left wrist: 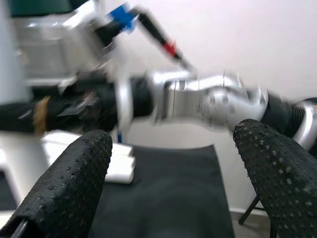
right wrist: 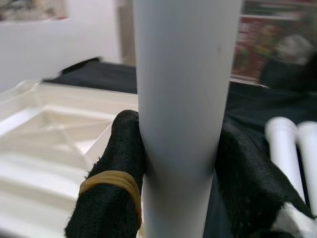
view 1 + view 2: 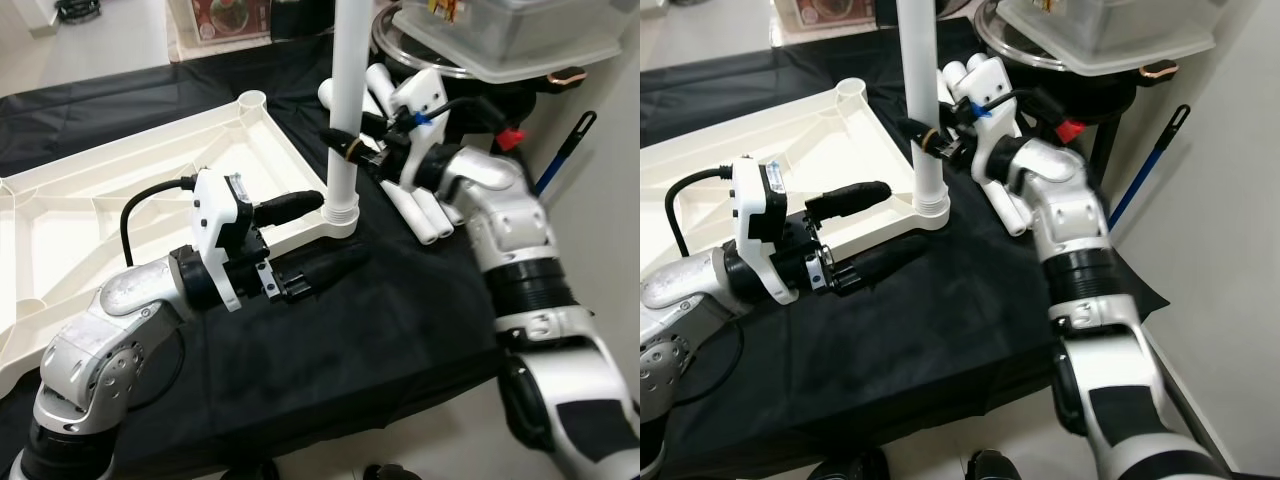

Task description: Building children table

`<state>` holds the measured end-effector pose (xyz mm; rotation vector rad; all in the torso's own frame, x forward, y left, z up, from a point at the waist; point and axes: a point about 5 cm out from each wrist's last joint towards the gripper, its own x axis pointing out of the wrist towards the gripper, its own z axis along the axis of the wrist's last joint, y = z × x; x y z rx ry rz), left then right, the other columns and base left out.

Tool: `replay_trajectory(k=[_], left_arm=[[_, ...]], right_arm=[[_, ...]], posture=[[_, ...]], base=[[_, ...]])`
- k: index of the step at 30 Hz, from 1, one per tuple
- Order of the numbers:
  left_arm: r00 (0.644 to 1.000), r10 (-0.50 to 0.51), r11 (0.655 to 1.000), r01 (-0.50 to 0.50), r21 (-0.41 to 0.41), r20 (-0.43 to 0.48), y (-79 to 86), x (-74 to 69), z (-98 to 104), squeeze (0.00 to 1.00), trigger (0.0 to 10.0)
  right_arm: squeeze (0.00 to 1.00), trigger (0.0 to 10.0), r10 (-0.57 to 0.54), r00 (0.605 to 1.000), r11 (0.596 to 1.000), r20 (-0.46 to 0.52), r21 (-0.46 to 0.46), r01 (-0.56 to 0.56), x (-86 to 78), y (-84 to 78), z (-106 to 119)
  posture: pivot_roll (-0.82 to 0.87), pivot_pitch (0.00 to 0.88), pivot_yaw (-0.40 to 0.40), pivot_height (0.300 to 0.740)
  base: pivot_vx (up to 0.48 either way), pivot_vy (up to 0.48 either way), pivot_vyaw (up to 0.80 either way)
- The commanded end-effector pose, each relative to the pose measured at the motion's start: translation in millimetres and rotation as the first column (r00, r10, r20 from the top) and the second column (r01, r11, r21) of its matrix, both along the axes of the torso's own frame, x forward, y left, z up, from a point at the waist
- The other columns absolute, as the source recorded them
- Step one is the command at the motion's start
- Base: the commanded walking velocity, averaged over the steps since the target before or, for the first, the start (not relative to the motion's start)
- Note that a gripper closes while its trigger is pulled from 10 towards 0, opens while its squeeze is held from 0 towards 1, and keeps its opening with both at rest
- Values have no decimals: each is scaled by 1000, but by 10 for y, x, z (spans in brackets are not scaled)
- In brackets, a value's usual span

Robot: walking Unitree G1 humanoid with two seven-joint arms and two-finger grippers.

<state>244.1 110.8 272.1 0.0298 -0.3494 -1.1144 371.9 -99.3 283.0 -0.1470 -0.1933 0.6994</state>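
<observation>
Risk lay in the white leg (image 3: 348,110), upright in the tabletop's (image 3: 120,200) corner socket at its 3 o'clock edge: my right gripper (image 3: 352,143) pinched it while my left gripper (image 3: 315,235) gaped nearby, so sideways pull might cock it.

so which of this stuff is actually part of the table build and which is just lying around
Part of the job:
- upturned white tabletop
- upright white leg in its corner socket, held by the right gripper
- spare white legs on the black cloth
- left gripper, open by the socket

Lying about:
- clear plastic tub
- blue-handled tool
</observation>
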Motion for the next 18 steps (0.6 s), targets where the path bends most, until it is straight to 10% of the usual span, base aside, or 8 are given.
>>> replay_trajectory(k=[1,16,18], left_arm=[[1000,-8,1000,8,2,9,-25,0,-3,0,10000],[1000,-3,1000,3,-14,18,-35,12,10,0,10000],[1000,-1,1000,1,-15,18,-25,11,6,0,10000]], right_arm=[[0,0,-93,987,995,-129,-39,89,26,-13,-268],[0,0,-221,960,975,-172,-16,222,-67,144,-384],[0,10000,-255,952,967,-170,-41,252,-115,115,-375]], posture=[[-31,187,-20,740],[-34,180,-30,740],[-40,179,-29,740]], base=[[0,0,0],[0,0,0],[0,0,0]])
